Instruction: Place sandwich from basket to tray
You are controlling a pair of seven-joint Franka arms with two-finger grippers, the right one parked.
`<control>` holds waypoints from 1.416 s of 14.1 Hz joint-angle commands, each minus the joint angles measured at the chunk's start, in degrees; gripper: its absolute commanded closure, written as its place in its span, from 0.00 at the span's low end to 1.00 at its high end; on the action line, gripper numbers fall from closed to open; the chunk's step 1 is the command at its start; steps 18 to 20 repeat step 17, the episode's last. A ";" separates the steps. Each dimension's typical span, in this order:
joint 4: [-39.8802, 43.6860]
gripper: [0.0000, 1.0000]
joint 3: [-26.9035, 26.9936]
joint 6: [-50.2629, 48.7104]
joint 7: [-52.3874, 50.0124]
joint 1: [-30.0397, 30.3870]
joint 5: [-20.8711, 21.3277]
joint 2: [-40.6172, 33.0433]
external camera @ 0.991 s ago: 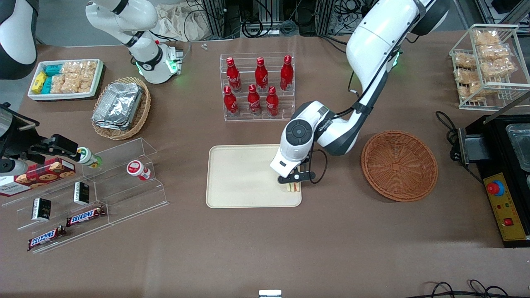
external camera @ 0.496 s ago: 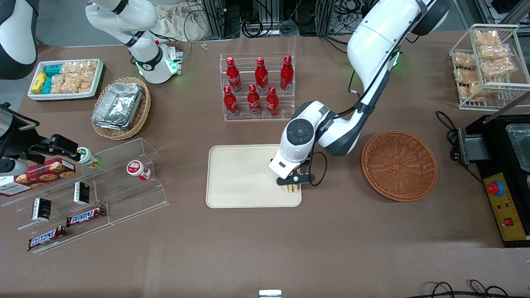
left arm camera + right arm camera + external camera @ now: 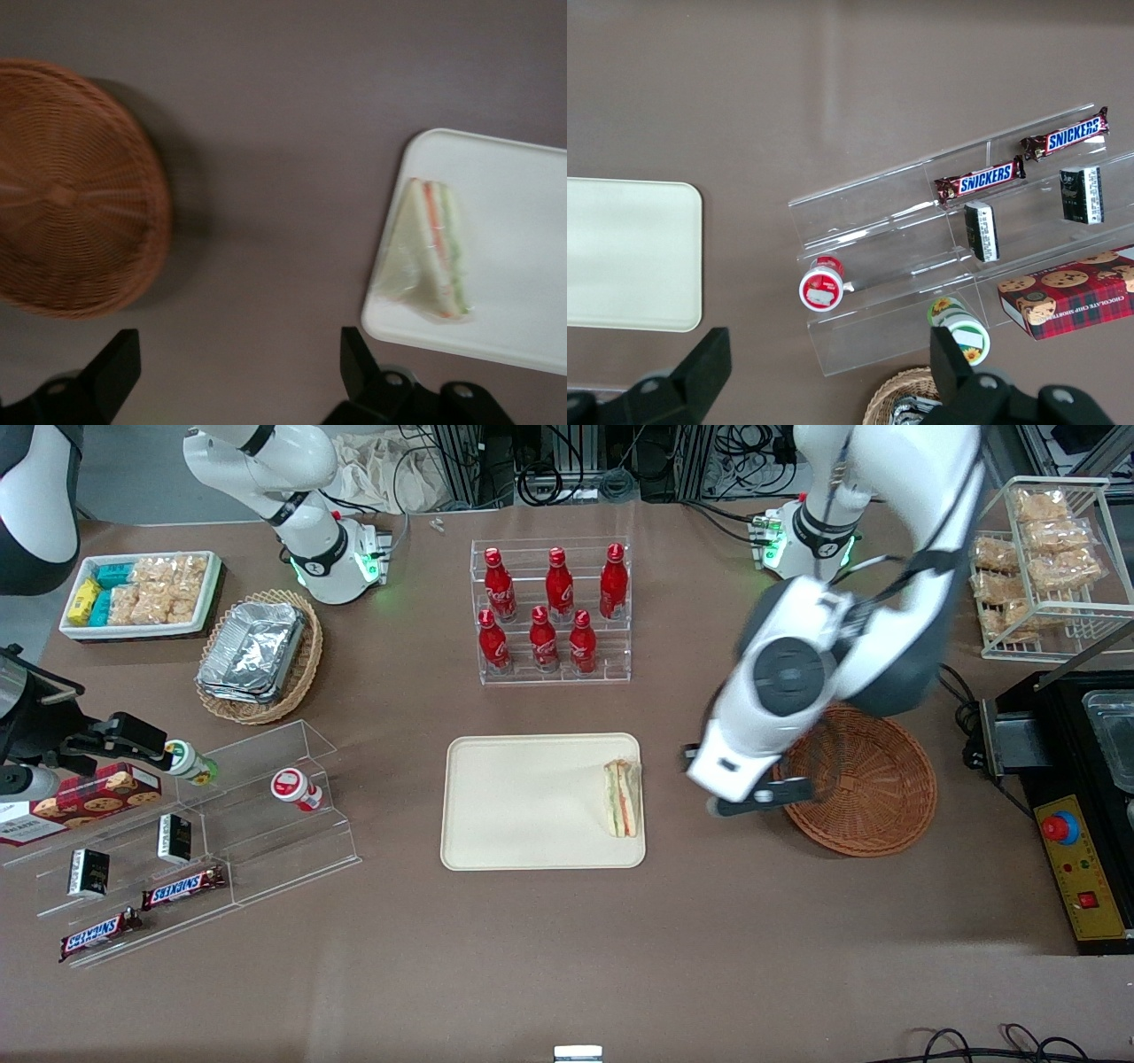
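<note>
**Sandwich down on the tray, gripper clear**

Your sandwich (image 3: 622,797) stands on edge on the tray (image 3: 523,802), tight against the rim at the tray's 3 o'clock edge in the front view, apart from everything else. Judge it light and soft: white bread in what looks like a clear wrap (slippery, probably), so it will crush under a hard pinch and could slide. If you ever retake it, close gently across the two bread faces near the thick middle, not on the pointed tip.

The tray is smooth, low-rimmed and otherwise bare, so a nudge would send the wedge skating; the brown tabletop (image 3: 567,939) around it looks matte and flat.

The gripper (image 3: 753,797) hangs above the table between tray and basket (image 3: 873,797), over the basket's 9 o'clock rim, fingers spread wide and carrying nothing. The basket looks empty.

Room is generous: the bottle rack (image 3: 551,615) sits well off at the tray's 12 o'clock.
</note>
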 commanded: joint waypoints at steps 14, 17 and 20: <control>2.01 0.00 -0.20 -9.20 34.68 22.05 3.82 -9.24; 2.10 0.00 0.58 -9.11 35.64 22.14 3.73 -9.33; 2.10 0.00 0.58 -9.11 35.64 22.14 3.73 -9.33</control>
